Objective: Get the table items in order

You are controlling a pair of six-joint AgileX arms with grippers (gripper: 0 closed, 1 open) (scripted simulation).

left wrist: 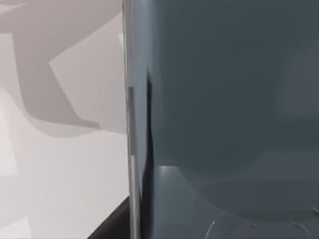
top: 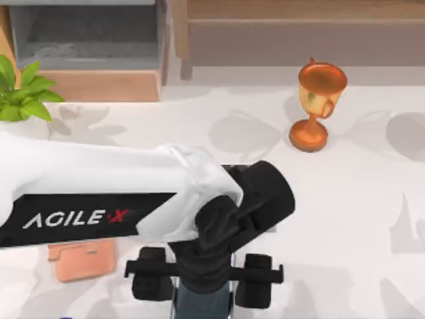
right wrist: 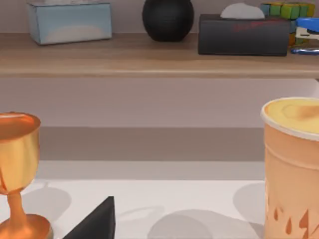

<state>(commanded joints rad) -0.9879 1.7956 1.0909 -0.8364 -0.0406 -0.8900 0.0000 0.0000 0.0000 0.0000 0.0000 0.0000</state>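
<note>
Top view counts one trophy (top: 319, 105), one pink stand (top: 82, 258), one phone (top: 203, 304) on the worktop (top: 358, 219); left tool (top: 203, 282) grips the phone.

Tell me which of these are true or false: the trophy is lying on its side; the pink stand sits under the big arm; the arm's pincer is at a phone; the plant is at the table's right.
1. The trophy cup is lying on its side. False: it stands upright on its base.
2. The salmon-pink phone stand lies at the near left, partly under the left arm. True.
3. The left pincer is down at the dark blue-grey smartphone. True; its fingers sit on either side of the phone.
4. The green potted plant is at the table's right. False: it is at the far left.
</note>
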